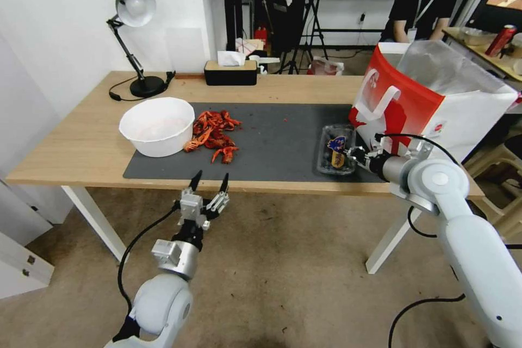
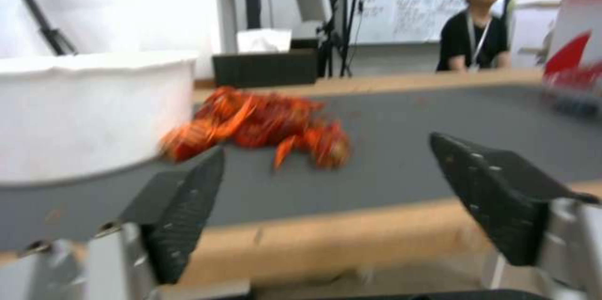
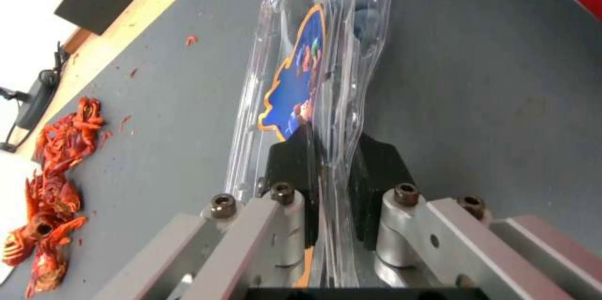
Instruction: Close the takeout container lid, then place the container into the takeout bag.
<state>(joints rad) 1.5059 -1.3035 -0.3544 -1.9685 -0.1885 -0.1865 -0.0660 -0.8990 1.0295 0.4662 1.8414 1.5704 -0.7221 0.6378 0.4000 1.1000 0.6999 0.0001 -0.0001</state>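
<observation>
A: where's the takeout container (image 1: 336, 149) sat?
B: Flat on the grey mat (image 1: 272, 136), just beside the takeout bag (image 1: 429, 100), long axis pointed away from the table's front edge. It's pinched by the right gripper (image 3: 332, 168). Left gripper (image 1: 209, 179) is spread wide, held off that front edge.

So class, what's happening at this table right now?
The right gripper is shut on the takeout container, a clear blueberry box lying on the grey mat with its lid up. The takeout bag stands open just beside it. The left gripper hangs open before the table edge, near the crayfish and white bowl.
</observation>
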